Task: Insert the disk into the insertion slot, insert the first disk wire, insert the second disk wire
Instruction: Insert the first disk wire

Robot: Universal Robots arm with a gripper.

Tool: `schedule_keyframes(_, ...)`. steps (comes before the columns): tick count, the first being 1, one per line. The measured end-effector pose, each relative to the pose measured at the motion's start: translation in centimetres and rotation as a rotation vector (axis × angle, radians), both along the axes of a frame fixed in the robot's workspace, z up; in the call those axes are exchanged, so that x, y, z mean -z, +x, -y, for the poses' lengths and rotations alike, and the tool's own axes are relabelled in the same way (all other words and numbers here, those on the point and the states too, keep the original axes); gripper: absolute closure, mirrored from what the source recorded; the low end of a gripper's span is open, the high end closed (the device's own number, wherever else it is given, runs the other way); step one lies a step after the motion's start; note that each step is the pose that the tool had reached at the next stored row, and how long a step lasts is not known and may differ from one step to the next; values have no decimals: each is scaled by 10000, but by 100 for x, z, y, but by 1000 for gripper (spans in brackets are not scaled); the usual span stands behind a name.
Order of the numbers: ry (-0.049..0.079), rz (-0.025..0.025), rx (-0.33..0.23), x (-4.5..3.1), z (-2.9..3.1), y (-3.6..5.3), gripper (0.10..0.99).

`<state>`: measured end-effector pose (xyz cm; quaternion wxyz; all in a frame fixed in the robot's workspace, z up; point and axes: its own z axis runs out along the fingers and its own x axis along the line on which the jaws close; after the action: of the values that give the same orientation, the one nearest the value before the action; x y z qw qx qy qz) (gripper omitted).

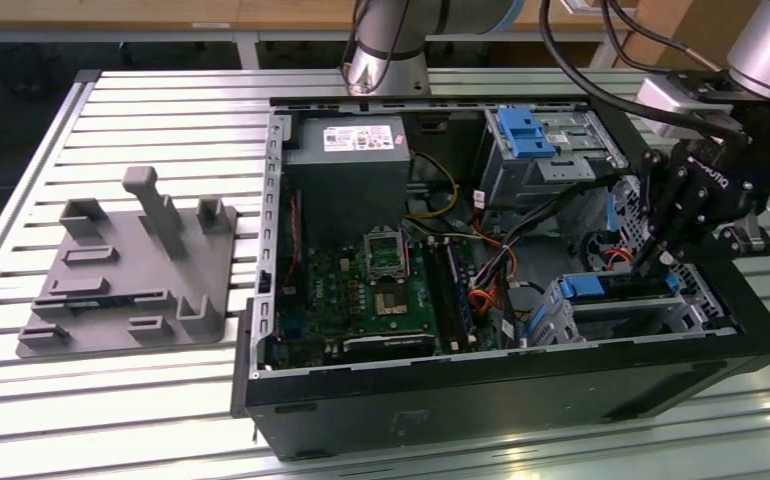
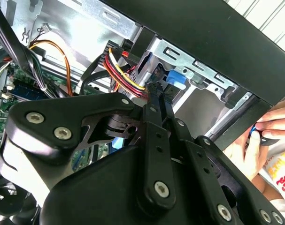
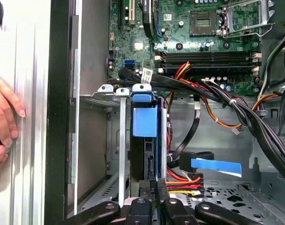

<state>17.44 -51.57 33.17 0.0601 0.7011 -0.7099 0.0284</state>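
The disk (image 1: 596, 288) sits in the insertion slot (image 1: 685, 305), a silver perforated cage at the case's near corner on the exterior view's right. Its blue carrier (image 3: 144, 119) shows at the cage mouth (image 3: 104, 91). My gripper (image 1: 652, 265) hangs just over the cage. In both wrist views the fingers are pressed together on the black plug of a red, yellow and black disk wire (image 2: 128, 75), right at the disk's end. The gripper (image 2: 156, 90) and the same wire (image 3: 182, 185) meet beside the gripper (image 3: 154, 187). A black cable with a blue tab (image 3: 215, 165) lies loose nearby.
A person's hand (image 3: 6, 117) rests on the table outside the case wall, and the hand (image 2: 273, 124) is also near the cage. Thick black cable bundles (image 3: 245, 112) cross above the cage. A taller bay with a blue latch (image 1: 525, 130), the motherboard (image 1: 372, 290) and a grey fixture plate (image 1: 132, 270) are in sight.
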Motion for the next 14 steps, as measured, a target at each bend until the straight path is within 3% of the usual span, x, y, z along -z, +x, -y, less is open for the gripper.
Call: schedule_keyframes(14, -1, 0, 0, 44, 2, 0, 922)
